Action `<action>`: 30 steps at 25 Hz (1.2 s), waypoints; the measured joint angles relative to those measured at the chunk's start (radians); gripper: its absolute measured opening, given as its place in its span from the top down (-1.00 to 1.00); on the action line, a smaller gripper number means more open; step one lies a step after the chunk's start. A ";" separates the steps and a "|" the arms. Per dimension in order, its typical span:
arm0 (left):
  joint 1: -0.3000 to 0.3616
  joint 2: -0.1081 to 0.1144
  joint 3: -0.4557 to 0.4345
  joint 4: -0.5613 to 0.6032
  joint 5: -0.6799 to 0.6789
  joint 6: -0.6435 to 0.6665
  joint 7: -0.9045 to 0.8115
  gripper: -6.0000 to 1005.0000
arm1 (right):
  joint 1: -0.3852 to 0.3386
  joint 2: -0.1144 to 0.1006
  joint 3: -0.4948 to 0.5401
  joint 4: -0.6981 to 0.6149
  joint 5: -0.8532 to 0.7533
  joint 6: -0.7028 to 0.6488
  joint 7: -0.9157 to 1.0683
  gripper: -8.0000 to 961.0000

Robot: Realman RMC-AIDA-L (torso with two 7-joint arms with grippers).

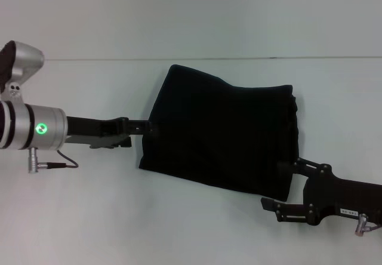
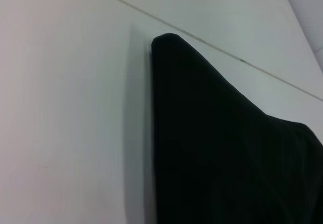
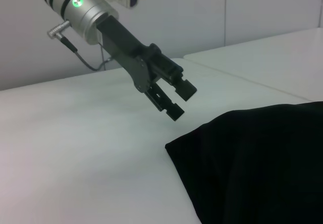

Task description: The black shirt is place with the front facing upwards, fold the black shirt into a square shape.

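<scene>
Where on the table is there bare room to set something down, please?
The white table is bare behind the black shirt and along the near edge between the left gripper and right gripper. It is also bare where each gripper flanks the shirt.

Folded shirt on the table
The black shirt (image 2: 227, 153) lies flat on the white table (image 2: 65, 123), one rounded corner pointing toward the seam line.

The black shirt (image 1: 221, 136) lies folded into a rough, plain-faced square, lettering hidden.
</scene>
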 joint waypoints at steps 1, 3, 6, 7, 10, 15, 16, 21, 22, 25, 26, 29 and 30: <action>-0.005 -0.005 0.002 -0.010 0.003 -0.012 0.004 -0.82 | 0.001 0.000 -0.002 0.000 0.000 0.000 0.000 -0.94; -0.007 -0.008 0.002 -0.013 0.004 -0.019 0.008 -0.81 | 0.002 0.000 -0.004 0.000 0.000 0.001 0.000 -0.94; -0.008 -0.020 0.008 -0.015 0.006 -0.046 0.014 -0.79 | 0.005 0.000 -0.004 0.001 0.000 0.001 0.000 -0.94; -0.008 -0.024 0.015 -0.015 0.006 -0.058 0.014 -0.79 | 0.005 0.000 -0.004 0.001 0.000 0.001 0.000 -0.94; -0.008 -0.036 0.033 -0.015 0.004 -0.092 0.014 -0.77 | 0.007 0.000 -0.004 0.001 0.000 0.001 0.003 -0.94; -0.009 -0.057 0.054 -0.015 0.002 -0.146 0.015 -0.74 | 0.008 0.000 -0.004 0.003 0.000 0.002 0.006 -0.94; -0.009 -0.058 0.055 -0.015 0.002 -0.151 0.015 -0.74 | 0.008 0.001 -0.004 0.003 0.000 0.002 0.007 -0.94; -0.017 -0.062 0.057 -0.018 0.003 -0.154 0.015 -0.71 | 0.007 0.002 -0.003 0.003 0.002 0.004 0.008 -0.94; -0.019 -0.062 0.062 -0.023 0.004 -0.154 0.015 -0.71 | 0.007 0.002 -0.003 0.003 0.003 0.004 0.008 -0.94; -0.021 -0.065 0.075 -0.029 -0.001 -0.155 0.016 -0.69 | 0.007 0.002 -0.003 0.003 0.003 0.004 0.010 -0.94; -0.022 -0.066 0.077 -0.029 -0.002 -0.154 0.016 -0.69 | 0.008 0.002 -0.003 0.003 0.003 0.004 0.012 -0.94; -0.027 -0.069 0.080 -0.029 -0.006 -0.146 0.016 -0.67 | 0.009 0.002 -0.003 0.003 0.004 0.004 0.013 -0.94; -0.028 -0.070 0.080 -0.029 -0.008 -0.143 0.016 -0.67 | 0.009 0.002 -0.003 0.003 0.005 0.004 0.013 -0.94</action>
